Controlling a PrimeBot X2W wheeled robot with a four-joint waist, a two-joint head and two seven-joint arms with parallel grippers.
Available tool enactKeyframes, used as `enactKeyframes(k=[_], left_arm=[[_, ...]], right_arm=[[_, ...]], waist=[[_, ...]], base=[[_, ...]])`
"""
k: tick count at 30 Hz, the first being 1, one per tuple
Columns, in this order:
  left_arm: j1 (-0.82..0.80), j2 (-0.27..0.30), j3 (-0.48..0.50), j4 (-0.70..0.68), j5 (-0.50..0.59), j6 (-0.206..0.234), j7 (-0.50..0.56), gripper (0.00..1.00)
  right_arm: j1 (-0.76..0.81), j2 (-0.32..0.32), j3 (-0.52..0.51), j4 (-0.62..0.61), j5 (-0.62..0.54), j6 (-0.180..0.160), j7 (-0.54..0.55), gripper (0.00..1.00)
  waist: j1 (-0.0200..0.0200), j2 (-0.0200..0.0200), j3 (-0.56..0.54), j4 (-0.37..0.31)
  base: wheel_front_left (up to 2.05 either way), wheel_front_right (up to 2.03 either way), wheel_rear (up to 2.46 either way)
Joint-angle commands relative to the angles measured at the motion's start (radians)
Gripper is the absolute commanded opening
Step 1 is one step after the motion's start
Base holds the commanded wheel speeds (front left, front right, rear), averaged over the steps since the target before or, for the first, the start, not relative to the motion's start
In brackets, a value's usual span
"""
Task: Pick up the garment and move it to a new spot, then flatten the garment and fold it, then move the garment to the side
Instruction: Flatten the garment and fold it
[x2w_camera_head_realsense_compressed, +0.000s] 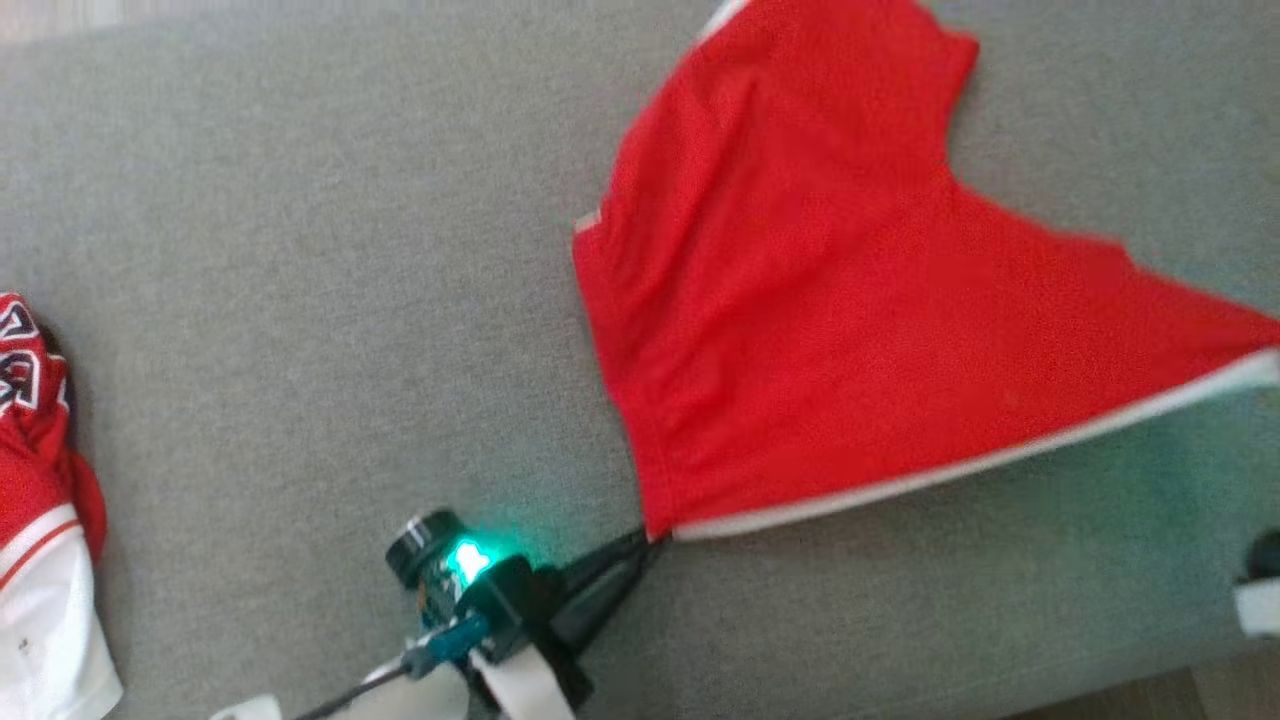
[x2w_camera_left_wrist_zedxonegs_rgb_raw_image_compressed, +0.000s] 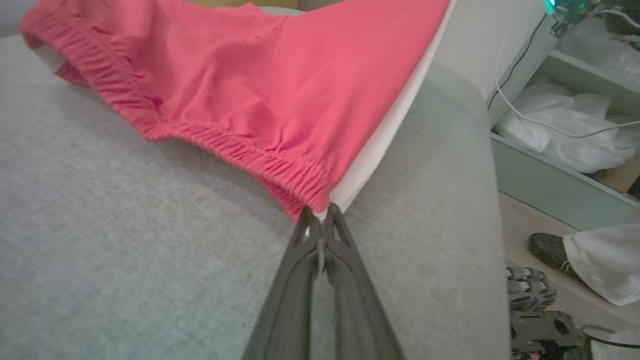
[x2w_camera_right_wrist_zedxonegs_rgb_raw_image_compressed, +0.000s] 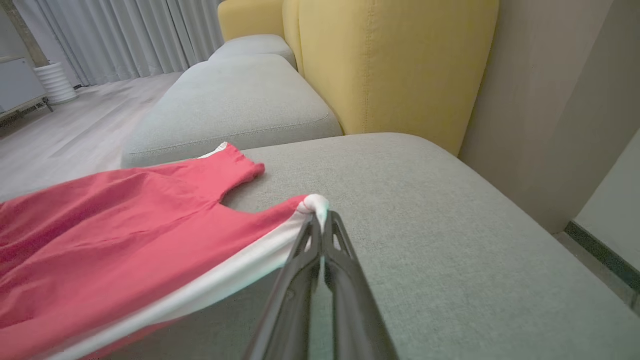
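The garment (x2w_camera_head_realsense_compressed: 820, 300) is a pair of red shorts with a white side stripe, stretched out over the grey cushion (x2w_camera_head_realsense_compressed: 300, 300). My left gripper (x2w_camera_head_realsense_compressed: 650, 535) is shut on its waistband corner, where the elastic meets the white stripe; the left wrist view shows that gripper (x2w_camera_left_wrist_zedxonegs_rgb_raw_image_compressed: 321, 215) pinching the garment (x2w_camera_left_wrist_zedxonegs_rgb_raw_image_compressed: 280, 100) there. My right gripper (x2w_camera_right_wrist_zedxonegs_rgb_raw_image_compressed: 321, 217) is shut on the white-trimmed corner of the garment (x2w_camera_right_wrist_zedxonegs_rgb_raw_image_compressed: 100, 240) at the other end of the stripe. The stripe runs taut between the two grips, lifted slightly off the cushion.
Another red and white garment (x2w_camera_head_realsense_compressed: 35, 520) lies at the cushion's left edge. A yellow backrest (x2w_camera_right_wrist_zedxonegs_rgb_raw_image_compressed: 390, 65) rises behind the cushion (x2w_camera_right_wrist_zedxonegs_rgb_raw_image_compressed: 450, 240). Beside the sofa stand a pale green shelf with white bags (x2w_camera_left_wrist_zedxonegs_rgb_raw_image_compressed: 560, 125) and a shoe (x2w_camera_left_wrist_zedxonegs_rgb_raw_image_compressed: 547, 250) on the floor.
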Motion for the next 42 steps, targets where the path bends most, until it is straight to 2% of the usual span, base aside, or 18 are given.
enactKeyframes(k=[1, 6, 8, 10, 14, 20, 28, 36, 37, 38, 39, 40, 42], left_arm=[[0.014, 0.04, 0.024, -0.041, -0.018, 0.006, 0.012, 0.0], [0.048, 0.077, 0.074, -0.232, -0.091, 0.033, 0.031, 0.0], [0.034, 0.058, 0.114, -0.311, -0.155, 0.031, 0.033, 0.0], [0.004, 0.036, 0.136, -0.332, -0.184, 0.024, 0.036, 0.0], [-0.085, -0.03, 0.192, -0.296, -0.262, 0.007, 0.051, 0.0], [-0.163, -0.095, 0.238, -0.205, -0.325, 0.008, 0.068, 0.0], [-0.223, -0.161, 0.259, -0.112, -0.375, -0.006, 0.071, 0.0], [-0.257, -0.211, 0.275, -0.036, -0.427, -0.011, 0.085, 0.0], [-0.256, -0.215, 0.274, -0.032, -0.435, -0.014, 0.086, 0.0], [-0.255, -0.217, 0.274, -0.029, -0.438, -0.016, 0.085, 0.01], [-0.255, -0.219, 0.273, -0.026, -0.438, -0.017, 0.082, 0.33], [-0.255, -0.221, 0.272, -0.022, -0.438, -0.018, 0.077, 1.0], [-0.253, -0.225, 0.275, -0.013, -0.432, -0.013, 0.059, 1.0]], right_arm=[[0.019, -0.035, -0.023, -0.062, 0.012, -0.001, 0.008, 0.0], [0.078, -0.02, -0.111, -0.21, 0.013, -0.001, 0.067, 0.0], [0.02, -0.033, -0.12, -0.236, 0.02, -0.001, 0.113, 0.0], [-0.048, -0.057, -0.106, -0.212, 0.028, -0.001, 0.148, 0.0], [-0.262, -0.144, -0.007, -0.072, 0.032, -0.001, 0.241, 0.0], [-0.512, -0.235, 0.158, 0.15, 0.028, -0.001, 0.281, 0.0], [-0.749, -0.268, 0.305, 0.364, 0.027, -0.001, 0.267, 0.0], [-0.945, -0.245, 0.459, 0.569, 0.014, -0.001, 0.209, 0.0], [-0.963, -0.237, 0.475, 0.596, 0.016, -0.001, 0.201, 0.05], [-0.98, -0.228, 0.488, 0.622, 0.019, -0.001, 0.192, 0.42], [-0.996, -0.218, 0.5, 0.642, 0.027, -0.001, 0.177, 1.0], [-1.008, -0.207, 0.514, 0.654, 0.041, -0.001, 0.155, 1.0], [-1.022, -0.185, 0.542, 0.662, 0.095, -0.001, 0.101, 1.0]], waist=[[0.0004, -0.0001, -0.014, -0.002], [0.0004, -0.0001, -0.031, 0.009], [0.0004, -0.0001, -0.028, 0.026], [0.0004, -0.0001, -0.018, 0.041], [0.0004, -0.0001, 0.023, 0.086], [0.0004, -0.0001, 0.068, 0.141], [0.0004, -0.0001, 0.115, 0.195], [0.0004, -0.0001, 0.144, 0.22], [0.0004, -0.0001, 0.145, 0.221], [0.0004, -0.0001, 0.147, 0.222], [0.0004, -0.0001, 0.149, 0.223], [0.0004, -0.0001, 0.149, 0.225], [0.0004, -0.0001, 0.148, 0.225]], base=[[0.0, 0.0, 0.0], [0.0, 0.0, 0.0], [0.0, 0.0, 0.0], [0.0, 0.0, 0.0], [0.0, 0.0, 0.0], [0.0, 0.0, 0.0], [0.0, 0.0, 0.0], [0.0, 0.0, 0.0], [0.0, 0.0, 0.0], [0.0, 0.0, 0.0], [0.0, 0.0, 0.0], [0.0, 0.0, 0.0], [0.0, 0.0, 0.0]])
